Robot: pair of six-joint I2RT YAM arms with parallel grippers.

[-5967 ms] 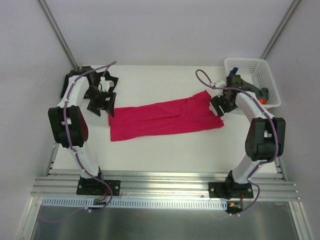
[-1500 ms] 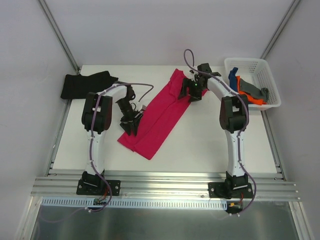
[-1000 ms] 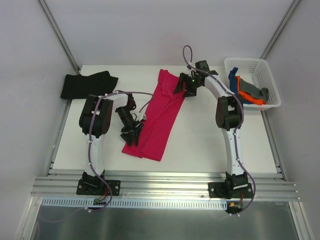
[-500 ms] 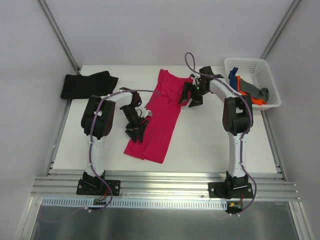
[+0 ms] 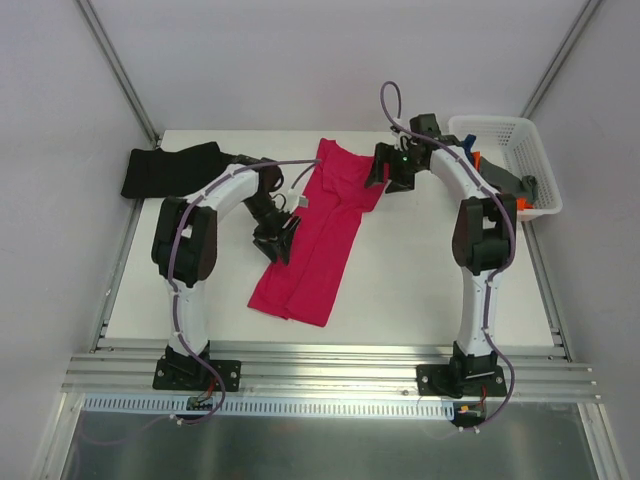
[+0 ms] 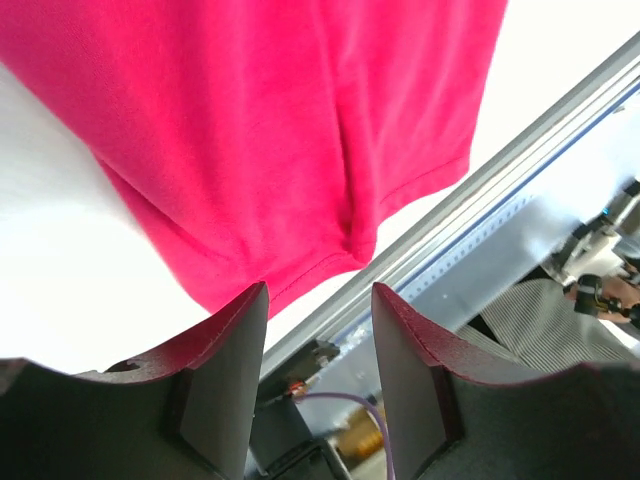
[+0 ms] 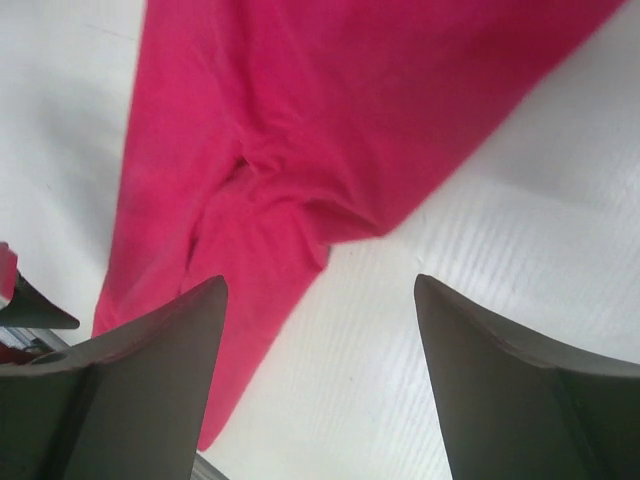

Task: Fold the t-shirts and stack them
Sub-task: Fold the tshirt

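The crimson-pink t-shirt [image 5: 318, 235] lies folded into a long strip running from the back middle of the table toward the front. My left gripper [image 5: 277, 240] is open and empty at the strip's left edge. In the left wrist view [image 6: 318, 295] the shirt [image 6: 290, 130] lies just beyond the fingertips. My right gripper [image 5: 386, 176] is open and empty by the strip's far right corner. In the right wrist view [image 7: 320, 290] it hangs over bare table with the shirt [image 7: 300, 110] ahead. The black t-shirt [image 5: 170, 170] lies at the back left.
The white lattice basket [image 5: 500, 122] stands at the back right behind my right arm, holding grey [image 5: 510, 183] and orange [image 5: 526, 204] cloth and a bit of blue. The table's front edge and metal rail [image 6: 520, 150] lie just past the shirt's near end.
My left gripper has moved back along the shirt's left edge. My right gripper has pulled slightly back and right, off the shirt. The shirt itself has barely shifted.
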